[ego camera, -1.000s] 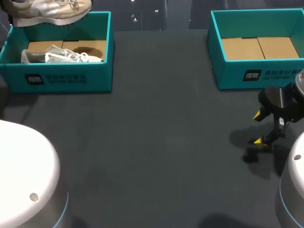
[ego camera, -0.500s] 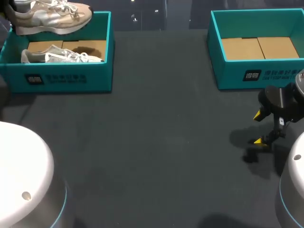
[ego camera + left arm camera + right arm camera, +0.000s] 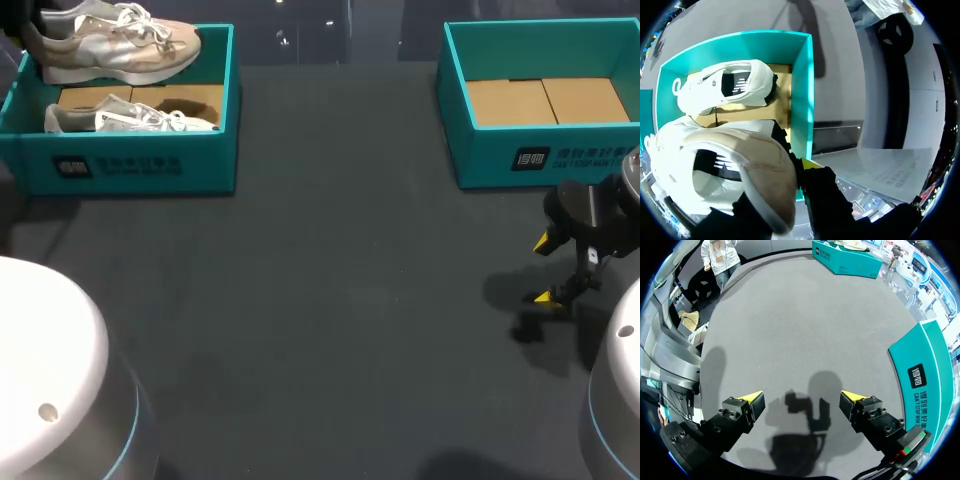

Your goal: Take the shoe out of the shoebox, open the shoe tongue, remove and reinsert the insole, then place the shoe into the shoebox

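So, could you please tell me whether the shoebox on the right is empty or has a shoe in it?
Empty: the right shoebox shows only its bare cardboard floor in the head view, with nothing lying inside.

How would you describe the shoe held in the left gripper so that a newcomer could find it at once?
On the table, find the teal shoebox at the far left. One pale laced shoe lies on its cardboard floor; the held shoe hangs above its back wall. It alone is raised clear of the box, not resting in it.
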Available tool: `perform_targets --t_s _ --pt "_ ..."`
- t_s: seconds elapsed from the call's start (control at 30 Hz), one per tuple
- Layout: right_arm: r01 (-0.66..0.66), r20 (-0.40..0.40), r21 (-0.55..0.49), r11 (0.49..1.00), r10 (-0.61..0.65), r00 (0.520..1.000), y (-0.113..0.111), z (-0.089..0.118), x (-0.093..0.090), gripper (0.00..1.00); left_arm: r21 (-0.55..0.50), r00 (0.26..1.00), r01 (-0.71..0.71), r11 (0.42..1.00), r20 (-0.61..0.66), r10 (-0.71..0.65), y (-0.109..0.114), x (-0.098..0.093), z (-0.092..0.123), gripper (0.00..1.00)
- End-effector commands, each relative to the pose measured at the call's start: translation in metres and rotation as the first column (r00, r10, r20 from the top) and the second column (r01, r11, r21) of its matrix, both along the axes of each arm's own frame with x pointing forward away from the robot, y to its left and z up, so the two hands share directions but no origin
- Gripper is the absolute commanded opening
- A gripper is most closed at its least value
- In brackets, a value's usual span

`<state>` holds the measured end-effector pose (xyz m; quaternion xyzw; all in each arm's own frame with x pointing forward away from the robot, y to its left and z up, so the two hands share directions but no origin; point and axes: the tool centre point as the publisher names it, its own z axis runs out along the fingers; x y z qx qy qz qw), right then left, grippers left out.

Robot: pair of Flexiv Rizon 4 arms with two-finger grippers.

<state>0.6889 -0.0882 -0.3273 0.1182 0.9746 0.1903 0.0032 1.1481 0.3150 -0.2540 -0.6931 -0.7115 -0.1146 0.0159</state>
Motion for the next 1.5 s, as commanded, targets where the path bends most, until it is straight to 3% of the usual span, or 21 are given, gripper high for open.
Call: perform_targets --t_s 0.03,0.67,1.5 --pt "0.001 0.003 -0.002 1.0 -0.001 1.0 0.0 0.0 -0.002 1.0 0.023 1.0 -0.007 1.0 0.007 0.007 -0.004 0.006 -0.011 0.0" --pt "0.001 0.003 -0.002 1.0 -0.001 1.0 0.0 0.0 -0.002 1.0 0.054 0.999 0.025 0.998 -0.045 -0.023 -0.008 0.032 -0.05 0.0" --pt "0.001 0.003 -0.002 1.0 -0.001 1.0 0.0 0.0 -0.002 1.0 0.07 0.997 0.048 0.996 -0.066 -0.044 -0.017 0.043 -0.082 0.0"
